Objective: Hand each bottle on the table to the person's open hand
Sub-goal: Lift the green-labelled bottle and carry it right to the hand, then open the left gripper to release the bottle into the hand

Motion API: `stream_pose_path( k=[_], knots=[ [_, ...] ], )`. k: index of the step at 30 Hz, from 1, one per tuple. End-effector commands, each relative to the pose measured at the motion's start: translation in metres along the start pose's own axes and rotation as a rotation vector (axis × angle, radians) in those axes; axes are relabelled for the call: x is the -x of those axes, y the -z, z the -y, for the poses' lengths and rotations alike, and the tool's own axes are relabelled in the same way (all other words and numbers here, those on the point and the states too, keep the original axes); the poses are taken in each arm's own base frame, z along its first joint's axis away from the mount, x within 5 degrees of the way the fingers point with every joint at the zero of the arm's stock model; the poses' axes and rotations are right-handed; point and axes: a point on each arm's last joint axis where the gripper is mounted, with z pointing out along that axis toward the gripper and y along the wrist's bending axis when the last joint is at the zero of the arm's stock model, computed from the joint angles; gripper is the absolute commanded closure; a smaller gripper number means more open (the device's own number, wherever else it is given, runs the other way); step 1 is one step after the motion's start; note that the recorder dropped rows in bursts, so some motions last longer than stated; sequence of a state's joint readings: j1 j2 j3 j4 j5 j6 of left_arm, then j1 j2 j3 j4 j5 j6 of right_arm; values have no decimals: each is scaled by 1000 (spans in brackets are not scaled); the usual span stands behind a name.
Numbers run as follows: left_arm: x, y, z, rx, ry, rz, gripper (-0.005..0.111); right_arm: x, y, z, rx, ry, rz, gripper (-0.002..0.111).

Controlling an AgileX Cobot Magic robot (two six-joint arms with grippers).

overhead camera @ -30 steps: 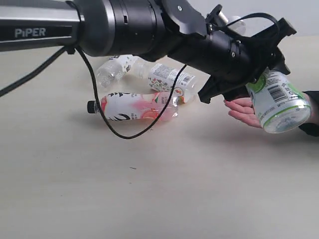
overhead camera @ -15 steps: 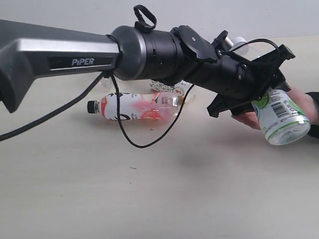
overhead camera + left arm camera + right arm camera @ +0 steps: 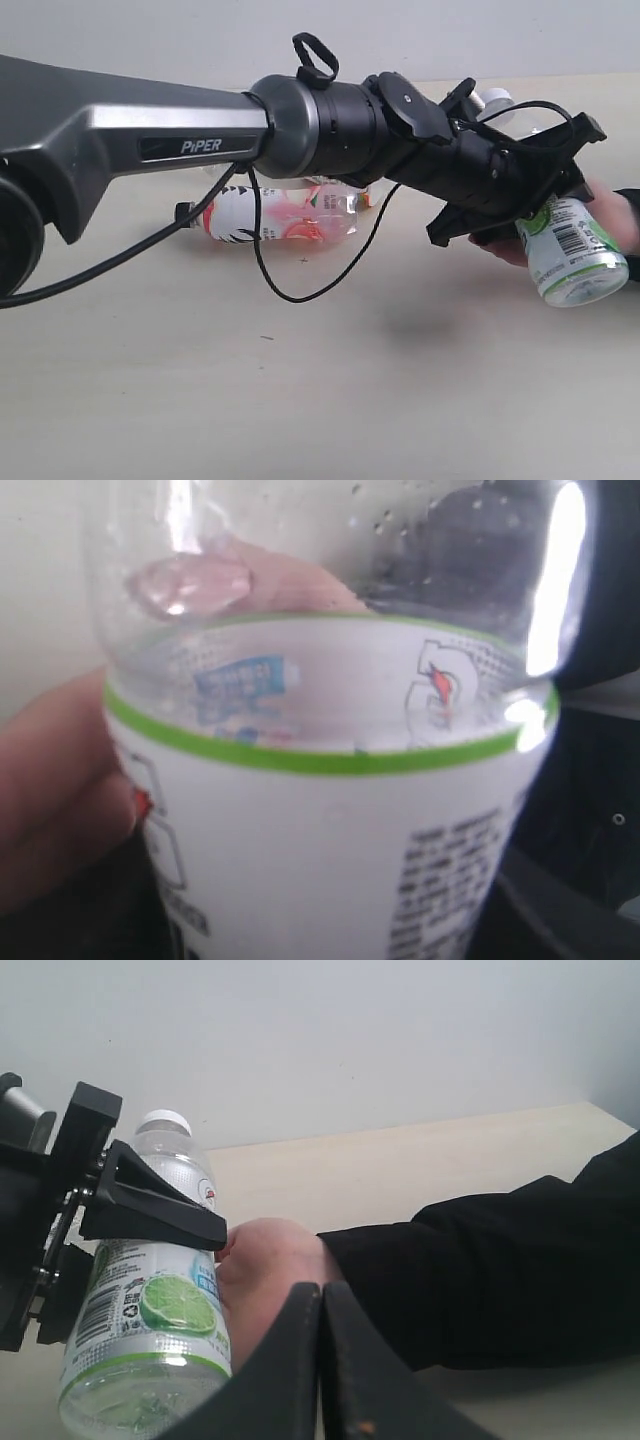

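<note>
My left gripper [image 3: 548,190] is shut on the white-green bottle [image 3: 574,252], which hangs tilted with its white cap [image 3: 495,98] up and back. The person's open hand [image 3: 618,214] lies against the bottle's far side. It shows as pink skin [image 3: 48,780] beside the label [image 3: 330,870], and the dark sleeve [image 3: 500,1260] runs off behind it. The pink-white bottle [image 3: 285,215] with its black cap lies on the table [image 3: 300,380]. My right gripper [image 3: 321,1295] is shut and empty, close to the hand [image 3: 265,1270] and the held bottle [image 3: 140,1330].
The left arm [image 3: 200,140] stretches across the view above the table, with a black cable [image 3: 300,290] looping under it. Part of another bottle [image 3: 338,187] peeks out behind the arm. A pale wall rises behind the table's far edge.
The left arm has swung right and a little lower, carrying the white-green bottle against the person's hand. The bottles behind it are now mostly covered by the arm.
</note>
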State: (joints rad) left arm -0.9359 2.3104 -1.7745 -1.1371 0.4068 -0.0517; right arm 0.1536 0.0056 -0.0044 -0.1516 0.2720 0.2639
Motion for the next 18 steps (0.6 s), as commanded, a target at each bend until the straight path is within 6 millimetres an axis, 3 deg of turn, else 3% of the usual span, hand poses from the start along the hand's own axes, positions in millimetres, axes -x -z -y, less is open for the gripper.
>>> stream_pose_path(
  k=[1,10,18],
  knots=[
    [0,-1,2,-6,-16,8,103,0,0,0,4,4,9,108],
    [0,-1,2,-6,-15,-2,62,0,0,0,4,4,9,108],
    [0,-1,2,-6,-34,-2,41,0,0,0,4,4,9,108]
  ],
)
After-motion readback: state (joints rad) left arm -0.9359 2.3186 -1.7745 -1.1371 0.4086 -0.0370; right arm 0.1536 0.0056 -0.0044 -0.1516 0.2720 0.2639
